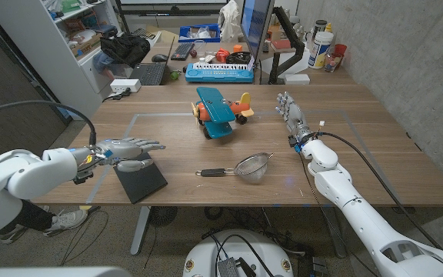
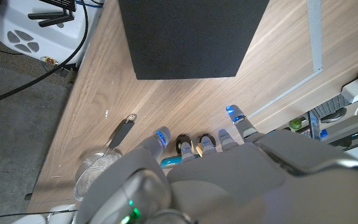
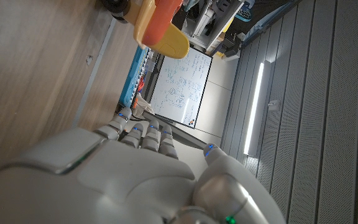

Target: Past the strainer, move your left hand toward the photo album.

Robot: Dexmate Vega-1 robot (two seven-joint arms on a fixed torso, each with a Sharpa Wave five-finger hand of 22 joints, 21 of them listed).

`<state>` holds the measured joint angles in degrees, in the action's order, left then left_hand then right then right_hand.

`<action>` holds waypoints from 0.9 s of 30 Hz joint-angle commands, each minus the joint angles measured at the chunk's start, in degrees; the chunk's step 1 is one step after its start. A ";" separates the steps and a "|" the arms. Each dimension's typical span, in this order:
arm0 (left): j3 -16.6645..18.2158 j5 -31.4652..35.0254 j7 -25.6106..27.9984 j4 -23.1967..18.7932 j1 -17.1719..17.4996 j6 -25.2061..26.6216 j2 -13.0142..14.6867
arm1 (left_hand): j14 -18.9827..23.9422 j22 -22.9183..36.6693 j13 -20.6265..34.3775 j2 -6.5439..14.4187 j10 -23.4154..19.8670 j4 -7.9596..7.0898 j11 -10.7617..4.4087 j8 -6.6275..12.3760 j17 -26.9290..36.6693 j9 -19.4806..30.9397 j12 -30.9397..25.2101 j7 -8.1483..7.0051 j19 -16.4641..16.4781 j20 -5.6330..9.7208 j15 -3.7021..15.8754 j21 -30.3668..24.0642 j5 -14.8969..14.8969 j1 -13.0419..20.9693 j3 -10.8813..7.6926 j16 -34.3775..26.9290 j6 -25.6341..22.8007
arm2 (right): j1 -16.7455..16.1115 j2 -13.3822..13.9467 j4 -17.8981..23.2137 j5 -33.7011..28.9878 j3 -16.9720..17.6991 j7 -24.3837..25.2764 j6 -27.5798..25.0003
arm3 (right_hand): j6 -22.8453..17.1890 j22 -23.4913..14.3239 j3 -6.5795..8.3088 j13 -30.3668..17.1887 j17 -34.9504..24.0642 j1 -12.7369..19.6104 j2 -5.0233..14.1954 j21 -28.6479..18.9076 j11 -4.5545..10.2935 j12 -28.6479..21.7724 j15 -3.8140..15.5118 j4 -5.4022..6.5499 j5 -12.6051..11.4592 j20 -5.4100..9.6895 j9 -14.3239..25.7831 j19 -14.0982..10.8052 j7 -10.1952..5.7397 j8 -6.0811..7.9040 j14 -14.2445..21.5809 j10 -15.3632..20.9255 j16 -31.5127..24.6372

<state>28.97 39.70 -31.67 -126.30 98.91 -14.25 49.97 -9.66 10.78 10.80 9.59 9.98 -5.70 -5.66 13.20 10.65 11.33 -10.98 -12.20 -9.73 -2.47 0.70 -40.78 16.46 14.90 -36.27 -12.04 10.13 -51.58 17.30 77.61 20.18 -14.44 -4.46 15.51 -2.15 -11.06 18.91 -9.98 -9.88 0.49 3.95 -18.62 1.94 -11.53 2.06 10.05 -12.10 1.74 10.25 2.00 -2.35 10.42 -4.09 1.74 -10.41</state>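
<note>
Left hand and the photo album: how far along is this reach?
Nearly done. In the head view the left hand, fingers apart and holding nothing, hovers over the black photo album, well to the left of the strainer. Contact has not been made yet. What may remain is settling onto the album. The right hand waits apart.

Pretty even indoor light, nothing dim. The table [image 1: 337, 165] has soft sheen, and the plane [image 1: 220, 112] and strainer [image 1: 254, 166] drop only faint shadows. The right wrist view catches a bright ceiling strip light [image 3: 255, 106]. Up close, both wrist views go blurry on the hands, and the head view bends at its edges.
</note>
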 commanded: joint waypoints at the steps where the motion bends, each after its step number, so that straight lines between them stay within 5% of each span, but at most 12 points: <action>1: 0.29 2.22 -1.47 -0.92 0.63 -0.03 -0.29 | -12.16 0.21 0.17 0.87 5.49 0.56 -0.33 -0.24 0.11 0.33 0.37 -0.45 -18.70 -0.31 0.06 0.17 -0.05 1.26 -0.81 0.23 2.56 | 0.12 -0.16 -0.31 0.01 -0.17 -0.07 0.20 | 0.16 -0.14 -0.35 -0.32 -0.18 0.17 5.07 0.21 0.48 -0.01 1.23 0.12 -0.31 2.61 0.20 -0.31 -0.18 0.34 0.16 0.02 0.01; 27: -0.44 5.79 -3.14 -2.25 1.09 0.27 -0.45 | -13.02 0.35 0.22 1.97 6.57 4.24 -0.84 -0.24 0.14 0.54 0.25 -0.45 -19.84 -0.35 -0.12 0.64 -0.80 8.02 -7.62 0.37 3.46 | -0.04 -0.03 -0.58 0.40 0.08 -0.26 0.52 | 0.32 -0.15 -0.37 -0.32 -0.16 0.18 5.06 0.51 0.44 -0.01 1.12 0.12 -0.32 2.48 0.20 -0.54 -0.20 0.31 0.29 0.00 0.00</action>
<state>29.06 43.83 -34.22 -128.22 99.92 -14.07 49.26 -9.66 10.78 10.79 11.55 9.79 -1.60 -6.08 13.02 10.66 11.60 -10.58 -12.19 -9.73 -2.47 0.70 -40.25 16.07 21.98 -43.22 -12.04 10.13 -51.56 17.28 77.33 20.35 -14.49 -4.65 15.89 -2.15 -11.05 18.66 -9.98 -9.88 0.49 3.94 -18.17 1.94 -11.53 2.06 10.29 -12.10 1.74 10.25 2.00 -2.35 10.42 -4.09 1.74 -10.41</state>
